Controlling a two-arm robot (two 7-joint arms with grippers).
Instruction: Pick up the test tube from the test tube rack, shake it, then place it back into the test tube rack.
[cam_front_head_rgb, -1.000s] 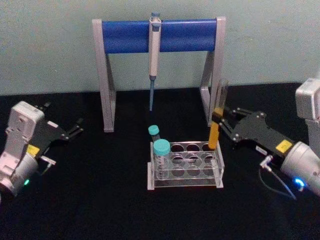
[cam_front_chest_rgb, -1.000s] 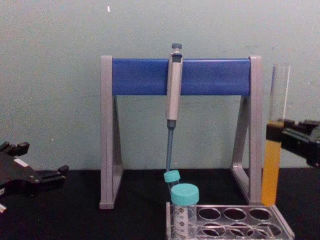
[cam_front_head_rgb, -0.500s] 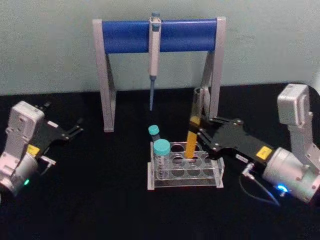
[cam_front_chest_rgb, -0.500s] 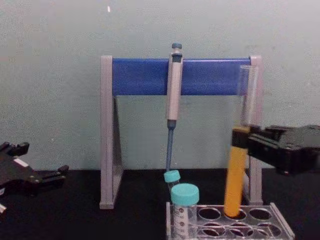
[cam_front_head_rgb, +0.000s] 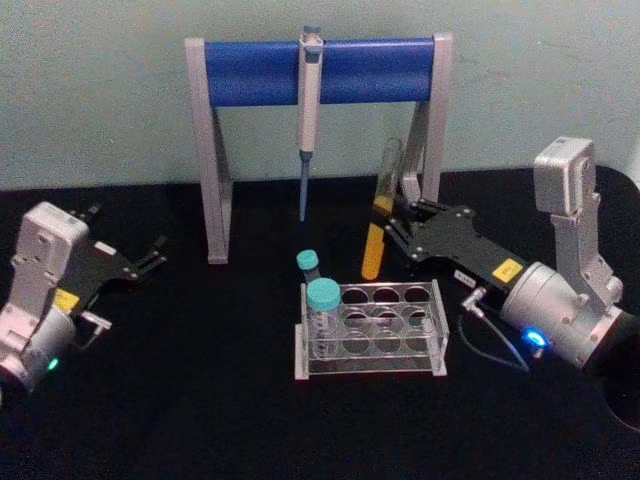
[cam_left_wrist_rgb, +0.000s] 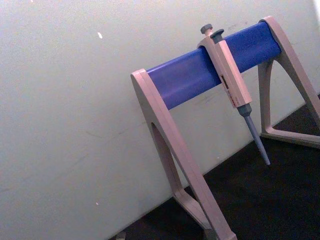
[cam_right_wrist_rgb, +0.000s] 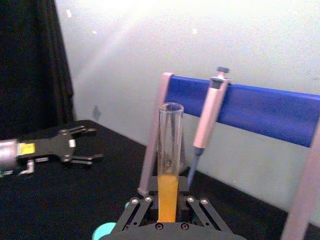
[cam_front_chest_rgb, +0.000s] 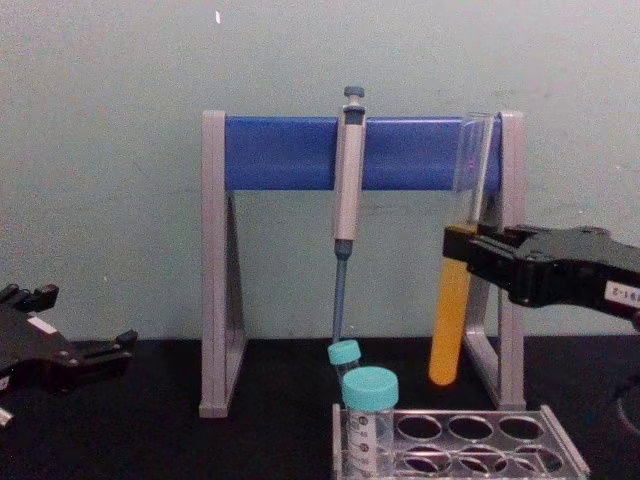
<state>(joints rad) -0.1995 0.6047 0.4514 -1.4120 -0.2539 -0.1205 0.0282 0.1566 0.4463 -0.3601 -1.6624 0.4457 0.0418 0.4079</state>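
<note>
Black table (cam_front_head_rgb: 200, 420): 1 test tube (cam_front_head_rgb: 373, 255) in right pincer (cam_front_head_rgb: 386, 226), 2 vials (cam_front_head_rgb: 322, 298).

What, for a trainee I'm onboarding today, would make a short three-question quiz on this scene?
1. True or false: the test tube stands in the test tube rack.
2. Which claw grips the test tube? A: left claw. B: right claw.
3. Fill in: the pipette hangs from the ___ bar.

Key: 1 false, it is held tilted, clear of the rack; 2 B; 3 blue.
</note>
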